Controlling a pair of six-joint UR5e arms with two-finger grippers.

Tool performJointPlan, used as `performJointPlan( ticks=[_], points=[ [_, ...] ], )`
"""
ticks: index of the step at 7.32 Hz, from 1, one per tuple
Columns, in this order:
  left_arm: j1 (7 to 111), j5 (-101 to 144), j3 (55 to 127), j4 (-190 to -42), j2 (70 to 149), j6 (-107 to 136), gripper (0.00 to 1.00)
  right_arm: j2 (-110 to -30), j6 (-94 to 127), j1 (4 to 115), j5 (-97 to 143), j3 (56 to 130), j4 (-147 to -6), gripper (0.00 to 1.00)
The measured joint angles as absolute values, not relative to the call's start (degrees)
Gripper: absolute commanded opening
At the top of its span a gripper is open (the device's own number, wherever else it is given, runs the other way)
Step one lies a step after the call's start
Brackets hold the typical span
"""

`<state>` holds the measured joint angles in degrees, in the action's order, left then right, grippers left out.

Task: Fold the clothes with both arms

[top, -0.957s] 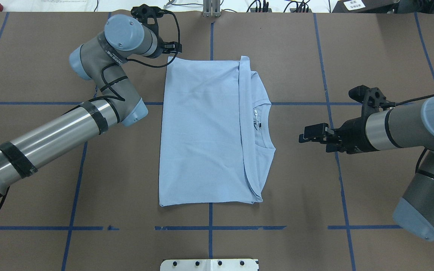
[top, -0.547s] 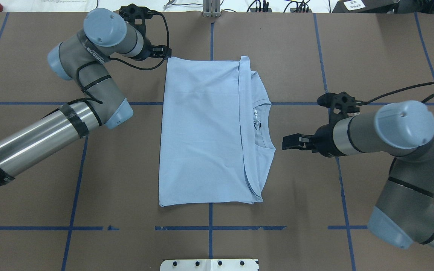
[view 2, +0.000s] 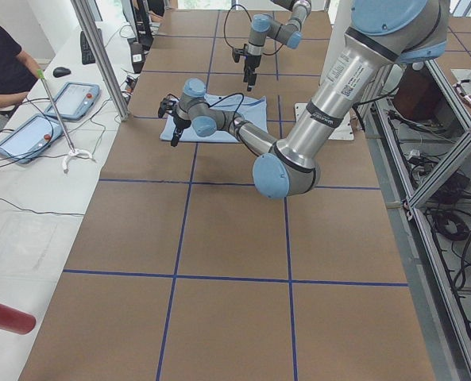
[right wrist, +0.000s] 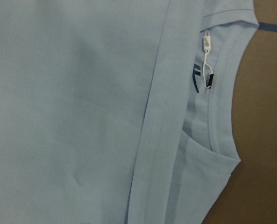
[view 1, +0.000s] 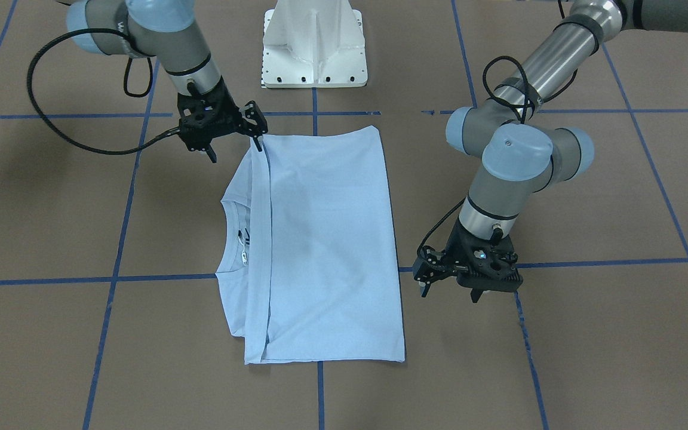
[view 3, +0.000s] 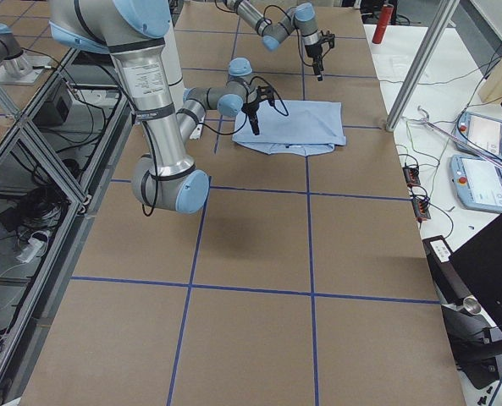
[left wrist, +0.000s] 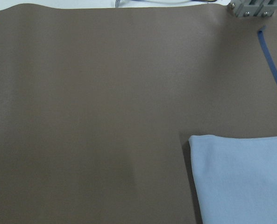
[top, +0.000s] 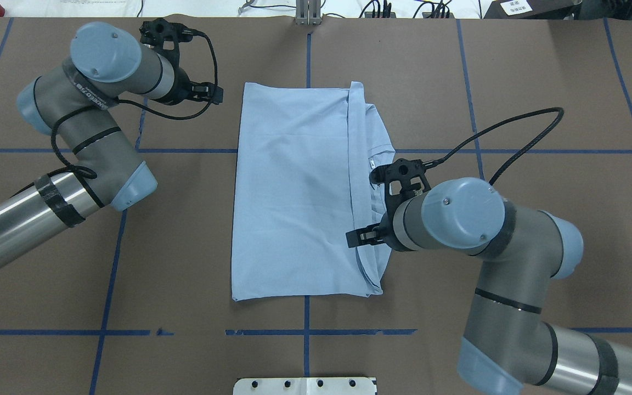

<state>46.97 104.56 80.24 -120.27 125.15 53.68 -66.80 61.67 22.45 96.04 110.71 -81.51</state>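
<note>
**A:** Overhead exterior view: what had just changed when we looked?

**B:** The pale blue T-shirt [top: 294, 192] lay flat at the centre of the table [top: 458, 82], folded to a rectangle, with its collar [right wrist: 220, 107] on the 3 o'clock side. The left gripper [top: 214, 94] had backed off the shirt's 11 o'clock corner toward 9 o'clock. It hung clear of the cloth, fingers apart, holding nothing. The right gripper [top: 355, 238] had swung in from 3 o'clock and hung over the shirt's doubled edge at about 4 o'clock, fingers also apart.

**A:** What did we make of that?

**B:** We judged one fold finished and released, with the right arm lining up for the next pinch.

**A:** Could we read any writing?

**B:** No. The right wrist view showed a dark-printed label [right wrist: 197, 79] inside the collar and a white tag [right wrist: 206, 42] on a string, but the letters were cut off. White lettering [top: 86, 92] on the left arm was too small.
</note>
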Motion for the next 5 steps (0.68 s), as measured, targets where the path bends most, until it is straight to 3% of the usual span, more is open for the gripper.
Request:
performJointPlan(
  ticks=[2,5],
  points=[
    [47.01,104.61,82.31,-119.54,123.45,53.29,1.0,-65.88,56.58,16.56,88.06,108.92,-82.3,1.0],
    [47.06,104.73,82.6,-119.52,123.15,53.44,1.0,-65.39,49.18,13.06,83.81,107.23,-83.4,0.7]
  ],
)
